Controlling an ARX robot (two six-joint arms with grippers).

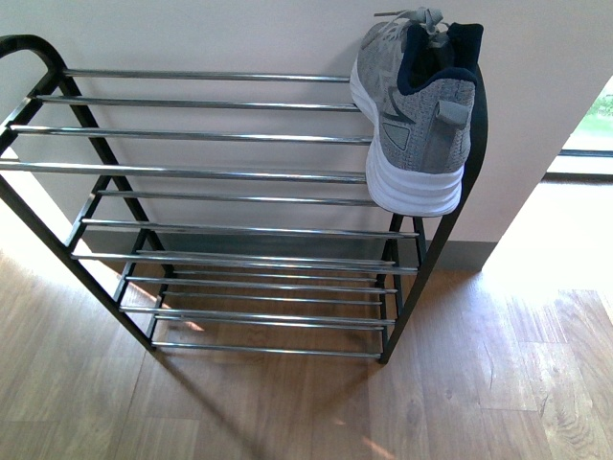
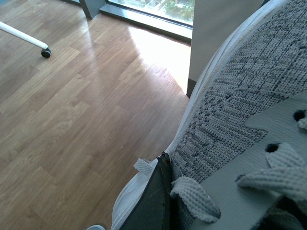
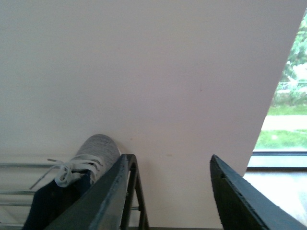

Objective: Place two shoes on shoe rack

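Observation:
The shoe rack point(image 1: 211, 168) stands against the wall, a black frame with chrome rod shelves. One grey knit shoe point(image 1: 417, 105) rests at the right end of its top shelf, heel toward me, against the rounded side frame. No arm appears in the front view. In the left wrist view a second grey shoe point(image 2: 240, 110) fills the right side, held above the floor; my left gripper point(image 2: 165, 177) is shut on it, and only one dark finger point(image 2: 151, 201) shows. My right gripper point(image 3: 169, 158) is open and empty beside the rack's side frame point(image 3: 138, 187), with the racked shoe point(image 3: 93, 153) just beyond.
Wooden floor point(image 1: 479, 383) spreads in front of the rack and to its right. A pale wall point(image 1: 239, 38) backs the rack. A window point(image 1: 594, 125) sits low at the right. A white leg with a caster point(image 2: 46, 52) stands on the floor in the left wrist view.

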